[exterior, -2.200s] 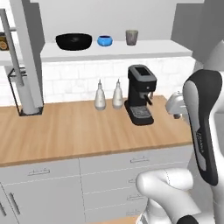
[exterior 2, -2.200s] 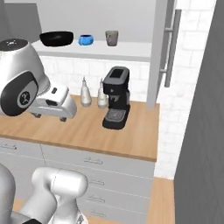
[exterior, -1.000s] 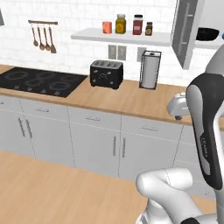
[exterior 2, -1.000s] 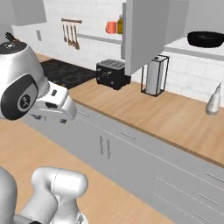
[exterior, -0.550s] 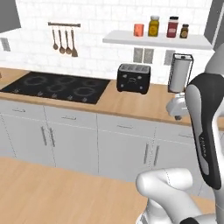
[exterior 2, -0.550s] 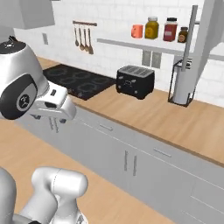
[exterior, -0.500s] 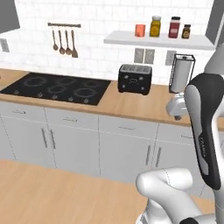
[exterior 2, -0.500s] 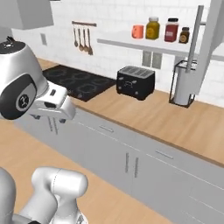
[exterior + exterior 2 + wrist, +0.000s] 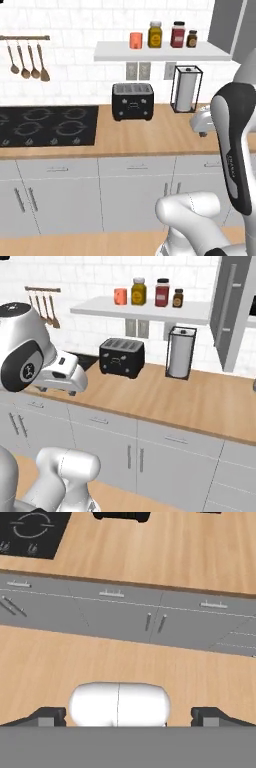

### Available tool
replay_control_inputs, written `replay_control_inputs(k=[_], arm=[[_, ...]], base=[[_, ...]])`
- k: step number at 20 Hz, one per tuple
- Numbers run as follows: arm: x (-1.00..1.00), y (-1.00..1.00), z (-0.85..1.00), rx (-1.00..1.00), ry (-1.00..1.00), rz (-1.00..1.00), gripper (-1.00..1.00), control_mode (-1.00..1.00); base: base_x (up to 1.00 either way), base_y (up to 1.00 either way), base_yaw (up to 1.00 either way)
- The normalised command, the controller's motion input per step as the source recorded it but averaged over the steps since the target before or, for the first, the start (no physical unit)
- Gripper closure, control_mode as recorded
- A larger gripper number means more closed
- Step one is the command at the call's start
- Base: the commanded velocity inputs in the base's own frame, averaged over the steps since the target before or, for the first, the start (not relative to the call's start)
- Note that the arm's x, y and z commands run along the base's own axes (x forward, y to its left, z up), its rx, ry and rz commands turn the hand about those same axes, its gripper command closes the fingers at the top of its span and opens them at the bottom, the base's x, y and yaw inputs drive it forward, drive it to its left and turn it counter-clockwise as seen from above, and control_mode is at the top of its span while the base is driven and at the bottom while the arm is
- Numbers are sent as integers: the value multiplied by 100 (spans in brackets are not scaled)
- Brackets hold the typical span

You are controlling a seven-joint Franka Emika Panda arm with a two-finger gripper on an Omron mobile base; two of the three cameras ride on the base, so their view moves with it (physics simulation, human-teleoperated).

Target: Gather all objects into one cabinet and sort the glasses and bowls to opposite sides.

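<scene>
From the left base view I count one salmon-red glass (image 9: 136, 40) beside three spice jars (image 9: 171, 35) on the thin white shelf (image 9: 160, 51), apart from the cabinet it belongs in. On the right base view, one toaster (image 9: 121, 357) and one paper towel holder (image 9: 179, 352) stand on the table (image 9: 165, 397). In the hand view my tool (image 9: 128, 716) faces the floor, fingers spread wide, empty, because nothing is reachable.

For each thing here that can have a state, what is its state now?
gripper: open, holding nothing
salmon-red glass: upright on the white shelf
three spice jars: upright, lids on
toaster: slots empty
paper towel roll: upright in its holder
cabinet door: open
</scene>
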Motion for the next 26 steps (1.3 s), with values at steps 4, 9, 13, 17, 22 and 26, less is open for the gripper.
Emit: replay_control_inputs(k=[4,9,13,17,22,26], arm=[[0,0,0,0,0,0,-100,100],[0,0,0,0,0,0,-100,100],[0,0,0,0,0,0,-100,100],[0,0,0,0,0,0,-100,100],[0,0,0,0,0,0,-100,100],[0,0,0,0,0,0,-100,100]], base=[[55,48,-47],[29,49,-25],[17,65,-1],[35,38,0],[56,2,0],[68,-3,0]])
